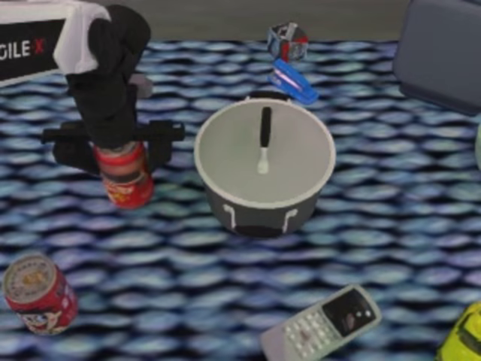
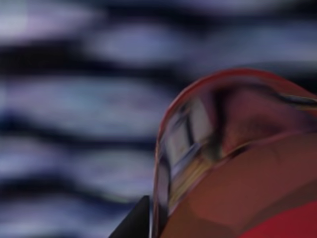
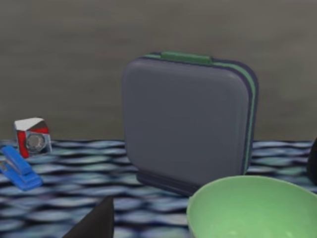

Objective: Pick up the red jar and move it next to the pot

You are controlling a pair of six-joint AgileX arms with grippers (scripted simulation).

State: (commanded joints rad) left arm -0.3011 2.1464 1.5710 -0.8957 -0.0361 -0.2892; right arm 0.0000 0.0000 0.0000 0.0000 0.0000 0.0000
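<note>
At the worktop's [image 1: 391, 226] left, the left gripper [image 1: 122, 154] has its fingers clamped on the red jar [image 1: 125, 177], which sits between them, its lower body showing below. The pot [image 1: 264, 167] stands just beside it, to the right.

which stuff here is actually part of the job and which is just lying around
Job: red jar, gripped by the left gripper; pot to its right.

Lying about: red can, remote, blue stapler, small red and white cube, grey case, green bowl, yellow object.
</note>
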